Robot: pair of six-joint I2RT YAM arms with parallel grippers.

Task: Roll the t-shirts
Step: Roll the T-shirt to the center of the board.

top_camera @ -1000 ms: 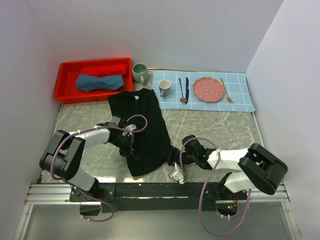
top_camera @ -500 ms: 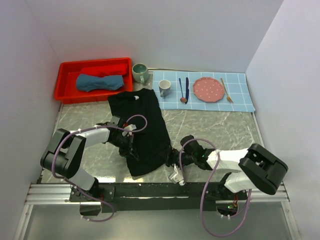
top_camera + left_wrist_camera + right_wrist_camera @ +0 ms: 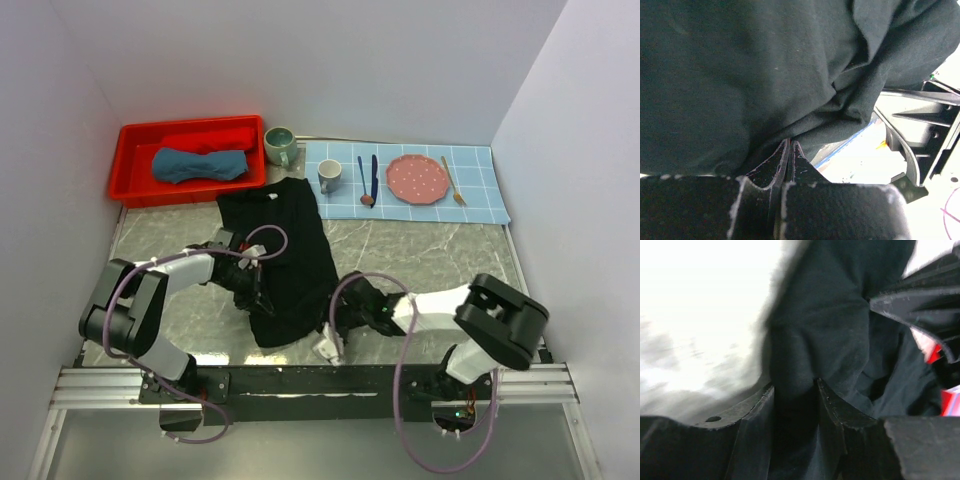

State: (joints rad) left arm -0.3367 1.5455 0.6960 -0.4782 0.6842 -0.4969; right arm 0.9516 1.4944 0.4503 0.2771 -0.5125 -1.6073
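Note:
The black t-shirt (image 3: 285,245) lies folded lengthwise on the marble table, its near end bunched between both grippers. My left gripper (image 3: 255,300) is at the shirt's near left edge. In the left wrist view its jaws (image 3: 790,141) are pressed together at the edge of the black cloth (image 3: 740,75). My right gripper (image 3: 335,322) is at the shirt's near right corner. In the right wrist view it (image 3: 794,382) is closing on a fold of black cloth (image 3: 825,315). The teal-blue t-shirt (image 3: 200,164) lies bunched in the red tray (image 3: 135,150).
Behind the shirt stand a green mug (image 3: 280,145), and a white mug (image 3: 329,176), a spoon, a knife (image 3: 368,180), a pink plate (image 3: 415,178) and a fork (image 3: 452,182) on the checked placemat (image 3: 480,195). White walls close in on three sides.
My right gripper has moved left along the near edge with the shirt's corner, bunching the near end narrower. My left gripper has shifted only slightly.

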